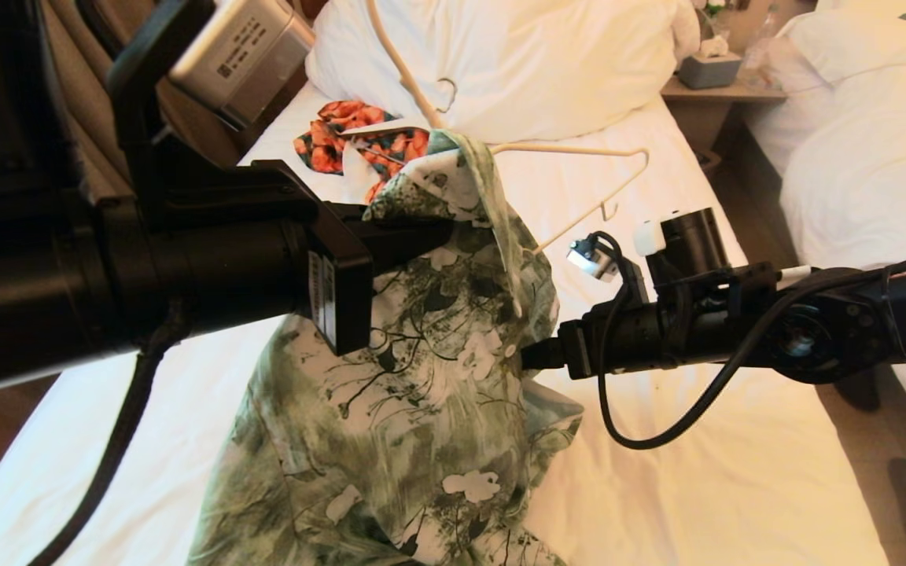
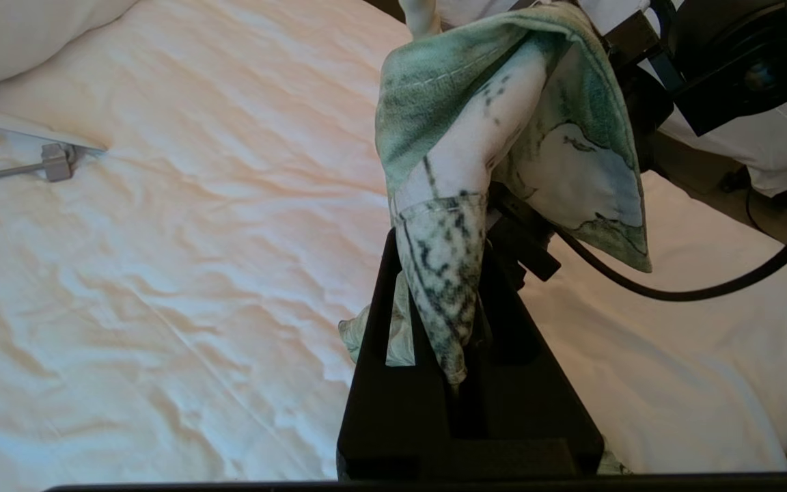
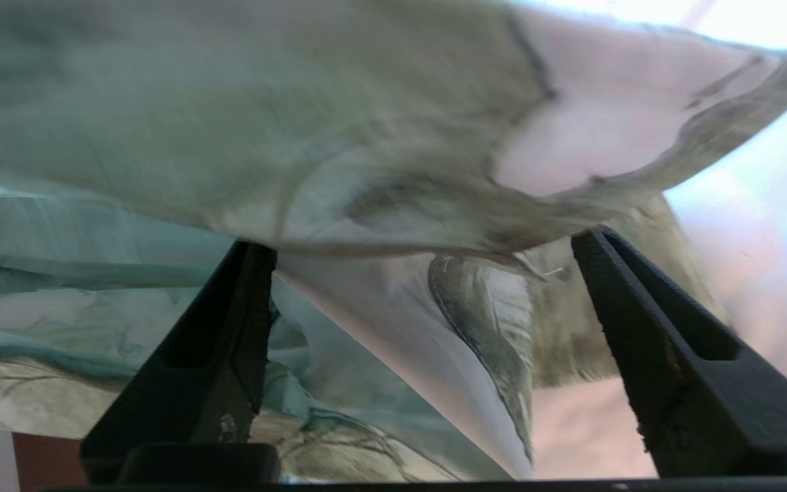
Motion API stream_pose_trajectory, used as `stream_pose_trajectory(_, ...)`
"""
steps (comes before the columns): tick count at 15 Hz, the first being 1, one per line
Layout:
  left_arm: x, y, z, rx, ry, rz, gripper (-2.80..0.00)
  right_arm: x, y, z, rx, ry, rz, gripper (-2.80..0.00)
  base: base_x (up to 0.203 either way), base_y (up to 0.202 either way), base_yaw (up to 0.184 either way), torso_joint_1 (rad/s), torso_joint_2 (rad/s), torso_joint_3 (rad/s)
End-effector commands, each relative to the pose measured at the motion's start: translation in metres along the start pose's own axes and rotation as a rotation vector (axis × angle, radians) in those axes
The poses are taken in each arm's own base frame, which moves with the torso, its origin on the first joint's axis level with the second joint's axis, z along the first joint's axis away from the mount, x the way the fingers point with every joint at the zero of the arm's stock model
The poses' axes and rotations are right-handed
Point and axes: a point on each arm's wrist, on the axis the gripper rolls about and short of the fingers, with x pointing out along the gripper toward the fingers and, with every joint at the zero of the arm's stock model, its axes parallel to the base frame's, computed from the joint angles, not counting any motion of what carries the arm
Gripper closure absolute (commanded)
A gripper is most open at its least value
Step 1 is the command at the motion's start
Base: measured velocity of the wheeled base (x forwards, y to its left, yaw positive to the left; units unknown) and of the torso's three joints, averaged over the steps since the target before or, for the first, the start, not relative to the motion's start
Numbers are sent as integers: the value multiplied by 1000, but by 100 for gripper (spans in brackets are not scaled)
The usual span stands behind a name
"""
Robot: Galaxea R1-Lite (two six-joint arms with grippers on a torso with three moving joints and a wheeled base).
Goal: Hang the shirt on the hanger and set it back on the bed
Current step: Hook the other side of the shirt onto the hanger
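Up at centre, the left gripper (image 2: 458,342) is clamped on a fold of the shirt (image 1: 414,377), which hangs down to the bed (image 1: 697,472). At 3 o'clock the right gripper (image 3: 421,273) gapes wide against the cloth (gripping nothing). Toward 12 o'clock, the hanger (image 1: 571,149) pokes out.

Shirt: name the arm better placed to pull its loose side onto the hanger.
Right. The right gripper is open against the shirt near the hanger; the left gripper is shut on the shirt, holding it up.

Labels on the left arm's camera housing (image 1: 242,49) are too small to read.
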Motion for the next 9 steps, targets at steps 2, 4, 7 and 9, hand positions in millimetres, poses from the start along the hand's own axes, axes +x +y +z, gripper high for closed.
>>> stream_pose_trajectory(2,-1,1,3,2,-11,3,0,5,3,-2,-2,11,14,0,0,0,0,0,0,0)
stream_pose_trajectory(4,-3,1,5,2,-18,5,0,6,3,0,-3,1,18,0,0,0,0,0,0,0)
stream_pose_trajectory(7,-3,2,5,2,-17,5,0,7,6,7,20,-53,38,0,0,0,0,0,0,0)
stream_pose_trajectory(9,-7,2,6,2,-11,3,0,-6,4,13,83,-88,24,0,0,0,0,0,0,0)
